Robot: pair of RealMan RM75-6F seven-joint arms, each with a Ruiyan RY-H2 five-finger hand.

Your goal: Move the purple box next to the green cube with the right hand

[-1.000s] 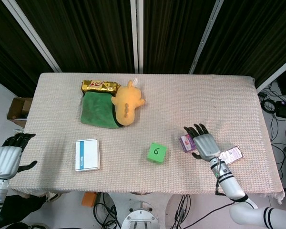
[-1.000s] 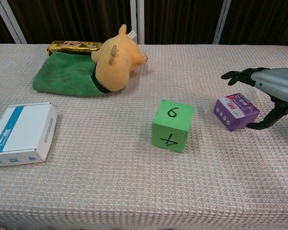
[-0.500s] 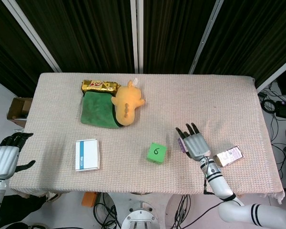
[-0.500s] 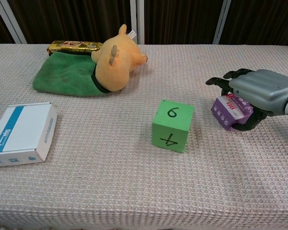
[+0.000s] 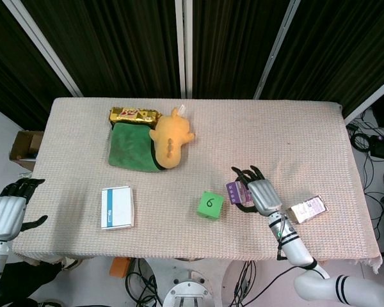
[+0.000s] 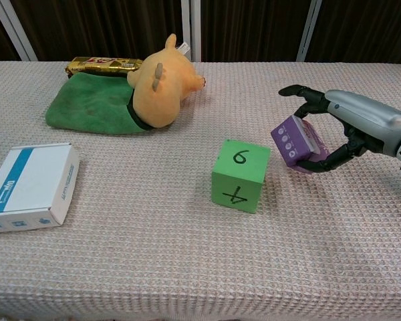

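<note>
Fingers of the right hand [image 6: 347, 134] are curling around the purple box [image 6: 295, 142], thumb underneath and the rest over the top, so the box is being pinched and carried tilted, apparently just clear of the table [image 6: 187, 267]. It is hanging just right of the green cube [image 6: 240, 175], near but not touching it — a sensible hold for the last stretch, since, as I judge it, only a set-down is remaining.

Head view is showing what the chest view is missing: the left hand [image 5: 6, 211] far to the cube's left, off the table edge, fingers loosely curled and holding nothing, and a small pink packet [image 5: 307, 208] lying right of the cube beyond the working hand. Chest view alone is revealing the box's tilt and the thumb beneath it.
</note>
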